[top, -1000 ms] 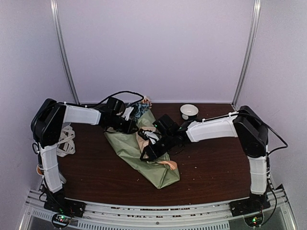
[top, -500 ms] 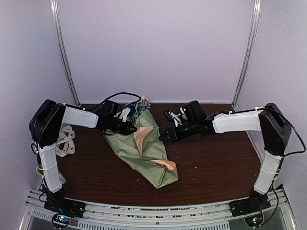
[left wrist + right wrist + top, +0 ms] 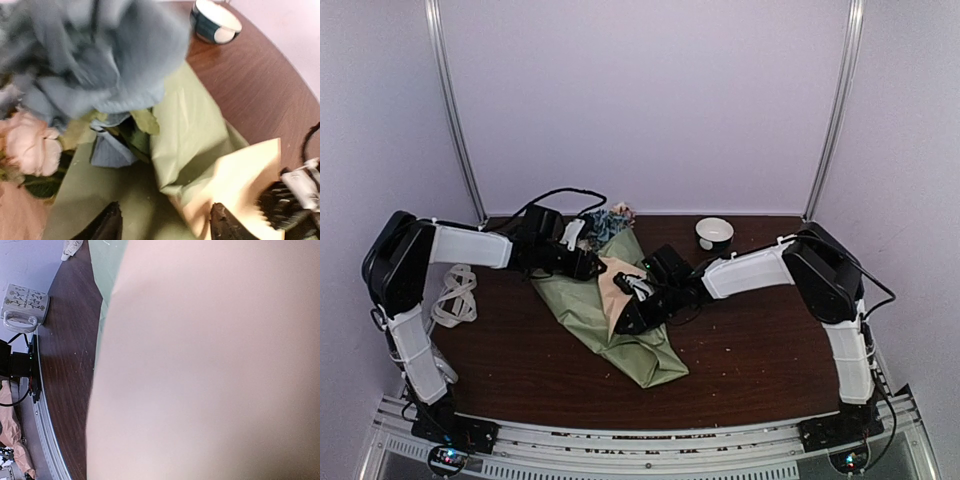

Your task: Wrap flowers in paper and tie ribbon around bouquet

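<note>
bouquet [image 3: 650,360] lies diagonal at mid tabletop [image 3: 760,340]: sage paper [image 3: 195,125] cone with blue and pink flowers [image 3: 605,222] at its upper end and a beige flap [image 3: 612,285] turned up mid cone. left jaws at cone's upper left edge, apart, fingertips [image 3: 111,227] over green paper, nothing clamped. right jaws on the beige flap; wrist view mostly beige, cannot tell if apart or together. ribbon [image 3: 455,295] heaped at left of frame, well apart from bouquet. bowl [image 3: 714,233] upper right.

Sage-green paper [image 3: 575,305] with beige underside, dusty-blue and pink flowers [image 3: 100,50], dark-brown table [image 3: 760,340]
</note>
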`<state>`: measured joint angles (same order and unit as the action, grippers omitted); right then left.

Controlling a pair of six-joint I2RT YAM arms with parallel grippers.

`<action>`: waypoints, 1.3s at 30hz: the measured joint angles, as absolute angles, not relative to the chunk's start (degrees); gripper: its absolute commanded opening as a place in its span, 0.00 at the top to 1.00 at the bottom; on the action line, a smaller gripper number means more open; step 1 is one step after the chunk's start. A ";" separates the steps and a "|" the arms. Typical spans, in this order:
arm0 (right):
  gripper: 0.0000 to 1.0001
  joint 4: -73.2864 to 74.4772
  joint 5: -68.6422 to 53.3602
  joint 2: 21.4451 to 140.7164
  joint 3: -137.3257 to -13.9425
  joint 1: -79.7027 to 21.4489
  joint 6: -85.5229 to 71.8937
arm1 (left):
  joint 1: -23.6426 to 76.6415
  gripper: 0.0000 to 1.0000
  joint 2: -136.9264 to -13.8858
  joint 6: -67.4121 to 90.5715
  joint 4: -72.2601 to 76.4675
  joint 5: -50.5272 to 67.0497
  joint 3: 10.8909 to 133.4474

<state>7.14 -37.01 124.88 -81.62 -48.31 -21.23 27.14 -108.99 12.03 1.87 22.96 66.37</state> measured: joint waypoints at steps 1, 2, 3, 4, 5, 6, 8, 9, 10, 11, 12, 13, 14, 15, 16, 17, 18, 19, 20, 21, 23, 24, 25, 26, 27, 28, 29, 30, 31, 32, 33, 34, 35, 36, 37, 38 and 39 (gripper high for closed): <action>0.79 7.09 -37.10 125.32 -82.11 -48.31 -21.23 | 27.07 0.30 -106.67 12.16 1.87 22.74 65.17; 0.79 7.03 -37.17 125.71 -82.46 -48.38 -21.23 | 26.96 0.29 -104.77 12.25 1.78 22.70 64.42; 0.79 7.01 -37.28 125.91 -82.65 -48.45 -21.26 | 26.92 0.28 -102.52 12.38 1.80 22.44 63.59; 0.79 7.01 -37.34 126.06 -82.85 -48.51 -21.26 | 26.83 0.27 -100.12 12.53 1.89 22.17 62.65; 0.78 7.01 -37.34 126.15 -83.00 -48.53 -21.26 | 26.89 0.27 -97.41 12.60 2.13 21.80 61.43; 0.78 6.79 -37.32 126.19 -83.02 -48.58 -21.28 | 27.22 0.27 -94.61 12.64 2.31 21.28 59.88; 0.77 6.44 -37.34 126.23 -83.02 -48.69 -21.47 | 28.45 0.26 -89.91 12.73 2.20 19.59 57.04; 0.77 6.11 -37.45 126.23 -83.00 -48.80 -21.69 | 30.04 0.26 -88.12 12.62 1.91 18.02 55.68; 0.77 5.41 -37.56 126.23 -82.94 -48.80 -22.26 | 32.29 0.26 -87.11 12.34 1.43 16.14 54.65; 0.77 4.84 -37.71 126.23 -82.87 -48.80 -22.68 | 34.48 0.26 -86.85 12.08 1.04 14.61 54.02; 0.77 4.19 -37.80 126.23 -82.83 -48.82 -23.18 | 37.30 0.26 -86.87 11.86 0.47 12.25 53.25; 0.77 3.46 -38.00 126.23 -82.74 -48.86 -23.92 | 39.31 0.26 -86.96 11.79 -0.19 10.61 52.53; 0.77 2.76 -38.24 126.23 -82.65 -48.86 -24.45 | 41.54 0.26 -87.07 11.81 -0.89 9.23 51.55; 0.77 2.11 -38.52 126.23 -82.59 -48.86 -25.04 | 43.20 0.26 -87.13 11.88 -1.52 8.08 50.59; 0.76 1.19 -38.79 126.23 -82.50 -48.84 -25.91 | 44.27 0.25 -87.26 11.97 -1.80 7.18 49.65; 0.76 0.40 -38.98 126.23 -82.43 -48.86 -26.46 | 44.73 0.25 -87.46 12.05 -2.07 6.24 48.93; 0.76 -0.40 -39.13 126.23 -82.37 -48.84 -27.22 | 44.73 0.25 -87.72 12.12 -2.57 5.17 48.42; 0.76 -1.19 -39.24 126.23 -82.32 -48.84 -27.75 | 44.58 0.25 -88.01 12.12 -2.96 4.34 48.23; 0.76 -1.89 -39.40 126.23 -82.26 -48.84 -28.38 | 44.56 0.25 -88.44 12.08 -3.33 3.31 48.18; 0.76 -2.44 -39.53 126.23 -82.21 -48.84 -28.86 | 44.56 0.25 -88.86 11.94 -3.38 2.28 48.21; 0.76 -3.49 -39.81 126.23 -82.11 -48.84 -29.58 | 44.66 0.27 -89.97 11.64 -3.38 0.47 48.21; 0.76 -3.90 -39.92 126.23 -82.11 -48.84 -30.06 | 44.77 0.29 -90.74 11.44 -3.38 -0.38 48.21; 0.76 -4.16 -39.99 126.23 -82.08 -48.84 -30.24 | 44.88 0.34 -91.55 11.35 -3.38 -1.06 48.23; 0.76 -4.54 -40.07 126.23 -82.08 -48.84 -30.48 | 45.01 0.40 -92.42 11.20 -3.36 -1.87 48.31; 0.76 -4.51 -39.64 126.23 -82.04 -48.84 -30.50 | 45.08 0.48 -93.25 11.09 -3.55 -2.31 48.49; 0.76 -4.56 -39.55 126.26 -81.84 -48.64 -30.68 | 45.12 0.56 -94.13 11.00 -3.68 -3.07 48.69; 0.76 -4.54 -39.53 126.28 -81.69 -48.51 -30.81 | 45.12 0.66 -94.85 11.16 -3.77 -3.57 48.95; 0.76 -4.67 -39.64 126.28 -81.49 -48.42 -31.00 | 45.12 0.74 -95.50 11.11 -3.70 -4.14 49.21; 0.76 -4.80 -39.72 126.28 -81.47 -48.45 -31.11 | 45.12 0.83 -95.92 10.94 -3.57 -4.49 49.41; 0.76 -4.86 -39.77 126.28 -81.45 -48.51 -31.22 | 45.15 0.90 -96.03 11.20 -3.46 -4.84 49.45; 0.76 -4.89 -39.81 126.28 -81.43 -48.53 -31.24 | 45.17 0.98 -96.03 11.25 -3.38 -5.13 49.45; 0.76 -4.89 -39.79 126.28 -81.41 -48.51 -31.22 | 45.21 1.00 -96.03 11.35 -3.14 -5.39 49.45; 0.75 -4.91 -39.79 126.26 -81.38 -48.51 -31.18 | 45.23 1.00 -96.01 11.73 -2.94 -5.32 49.45; 0.75 -4.84 -39.79 126.21 -81.25 -48.51 -30.98 | 45.23 1.00 -96.01 11.51 -2.61 -5.43 49.36; 0.75 -4.80 -39.75 126.02 -80.99 -48.51 -30.63 | 45.23 1.00 -96.01 11.73 -2.35 -5.34 49.23; 0.75 -4.49 -39.62 125.73 -80.71 -48.51 -30.17 | 45.17 1.00 -95.98 12.19 -1.50 -5.23 48.80; 0.75 -4.14 -39.44 125.32 -80.40 -48.49 -29.74 | 45.08 1.00 -95.88 12.69 -0.62 -5.04 48.14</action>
<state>-4.14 -39.44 125.32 -80.40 -48.49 -29.74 45.08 -95.88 12.69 -0.62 -5.04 48.14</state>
